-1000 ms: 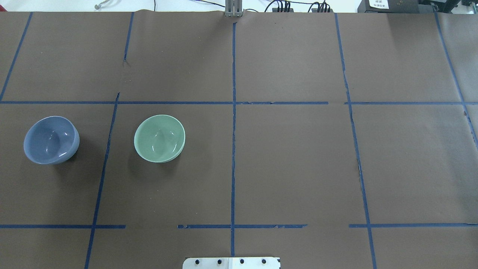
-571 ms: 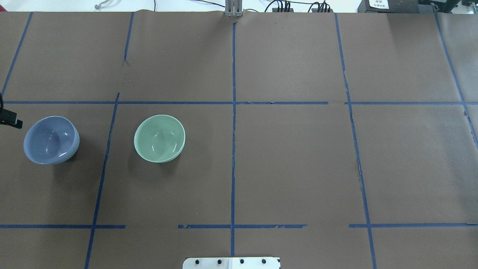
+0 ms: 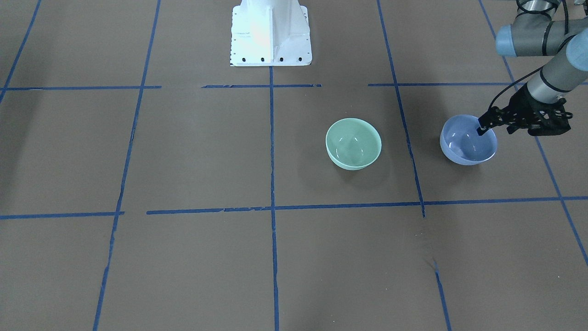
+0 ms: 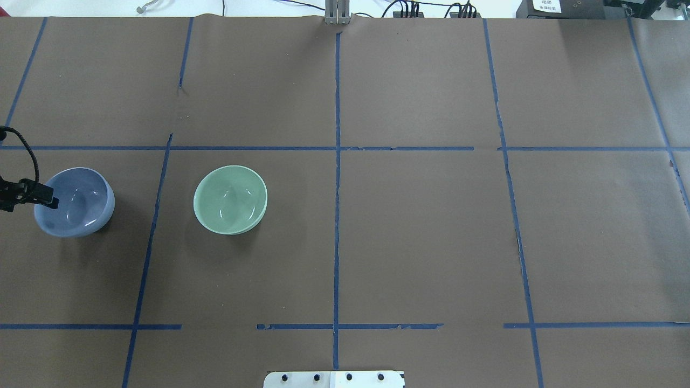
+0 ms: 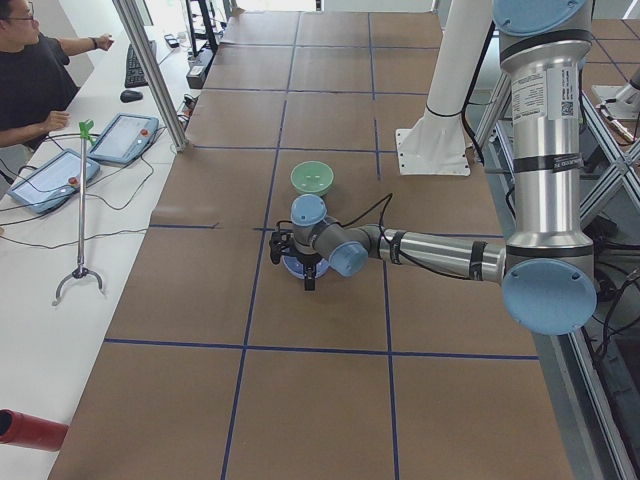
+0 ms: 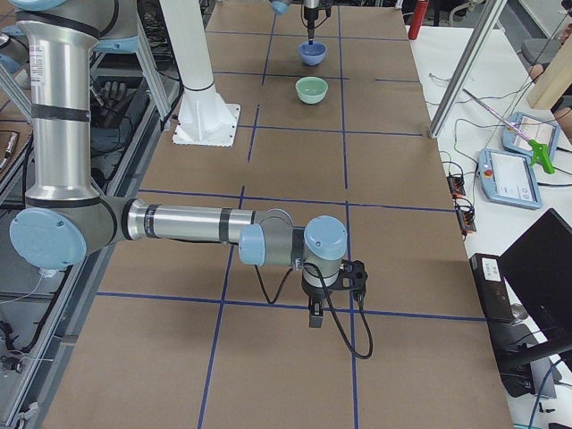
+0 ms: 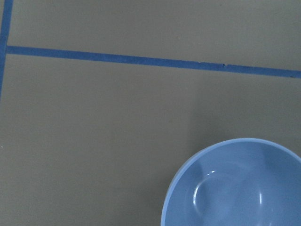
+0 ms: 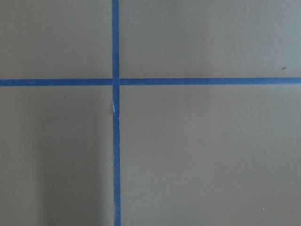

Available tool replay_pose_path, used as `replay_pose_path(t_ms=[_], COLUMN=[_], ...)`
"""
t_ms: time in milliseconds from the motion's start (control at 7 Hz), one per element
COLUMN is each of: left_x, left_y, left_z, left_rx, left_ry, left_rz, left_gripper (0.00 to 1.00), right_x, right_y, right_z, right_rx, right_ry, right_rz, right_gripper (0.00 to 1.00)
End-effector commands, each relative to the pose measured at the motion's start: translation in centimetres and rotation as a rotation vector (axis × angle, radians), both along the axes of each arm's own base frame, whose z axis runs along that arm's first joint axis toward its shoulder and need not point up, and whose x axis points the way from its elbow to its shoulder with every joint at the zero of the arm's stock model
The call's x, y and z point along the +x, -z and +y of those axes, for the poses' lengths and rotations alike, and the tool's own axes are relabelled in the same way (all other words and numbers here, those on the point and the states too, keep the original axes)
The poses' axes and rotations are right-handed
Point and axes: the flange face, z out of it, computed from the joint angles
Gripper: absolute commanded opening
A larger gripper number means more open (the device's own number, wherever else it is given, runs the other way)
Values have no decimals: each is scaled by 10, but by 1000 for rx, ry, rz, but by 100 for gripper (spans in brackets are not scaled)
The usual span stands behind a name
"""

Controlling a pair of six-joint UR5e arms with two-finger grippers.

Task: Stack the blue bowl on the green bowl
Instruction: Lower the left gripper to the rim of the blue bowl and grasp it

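Ok so quick rundown. Blue bowl (image 4: 75,202) sits upright on the table (image 4: 420,242), far out on the robot's left side. Green bowl (image 4: 230,199) is upright too, in the next sq over, closer to the middle. A blue tape line (image 4: 152,215) runs btw the two. They're apart, not touching.

Left gripper (image 3: 495,130) is right at the blue bowl, at the rim on the side away from the green one. Its fingers are spread apart, not clamped on anything. From the front cam one finger (image 3: 481,130) pokes over the inside of the bowl and the other sits outside the rim, so the bowl's wall is roughly btw them. Can't tell if either finger actually touches the bowl. Left wrist cam looks straight down and only catches part of the blue bowl in its bottom right corner, rest is brown paper + tape.

Right gripper (image 6: 315,315) is well away from both bowls, at the other end of the table, pointing down near a tape crossing. Only the side cam shows it, and it's spread open. Its wrist cam shows just paper and the tape cross.
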Motion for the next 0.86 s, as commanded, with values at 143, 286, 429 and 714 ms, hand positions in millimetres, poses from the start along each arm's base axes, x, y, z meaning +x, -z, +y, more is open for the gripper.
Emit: replay_pose_path(t_ms=[143, 286, 429, 714], left_x=[9, 9, 9, 5], left_y=[-16, -15, -12, -4], left_z=[3, 3, 3, 0], left_rx=[7, 10, 14, 33], left_ry=[-19, -21, -22, -16], left_rz=[3, 6, 7, 15], left_gripper=[58, 28, 0, 0], right_x=[0, 0, 0, 0], right_y=[0, 0, 0, 0], right_z=[0, 0, 0, 0], right_rx=[1, 1, 1, 1], right_ry=[0, 0, 0, 0], right_rz=[1, 1, 1, 1], right_gripper=[100, 100, 100, 100])
